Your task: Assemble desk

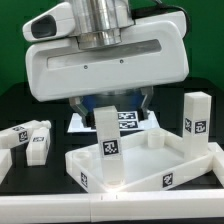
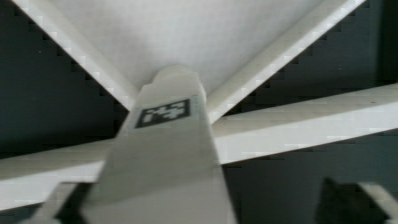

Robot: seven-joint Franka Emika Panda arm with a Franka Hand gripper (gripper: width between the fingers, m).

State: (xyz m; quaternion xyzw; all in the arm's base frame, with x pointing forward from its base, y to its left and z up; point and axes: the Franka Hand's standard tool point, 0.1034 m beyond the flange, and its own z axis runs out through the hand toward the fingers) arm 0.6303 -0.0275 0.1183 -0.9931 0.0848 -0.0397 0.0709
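While your gripper [image 1: 110, 100] hung spread around one leg [image 1: 107, 140] standing in the desk top's [image 1: 150, 165] near corner, one other leg was already fitted. You had loose legs [image 1: 197, 120] beside that top, so I judged most assembly undone.

Counting one desk top [image 1: 150, 152] and four legs: two standing, a leg [image 1: 107, 140] on the top and a leg [image 1: 196, 122] in its right corner, plus two lying, a leg [image 1: 14, 134] beside a leg [image 1: 38, 143]. Also counting one marker board [image 1: 128, 122] and one gripper [image 1: 110, 108]. Wrist view is showing only one leg [image 2: 169, 150], carrying one tag [image 2: 164, 110].
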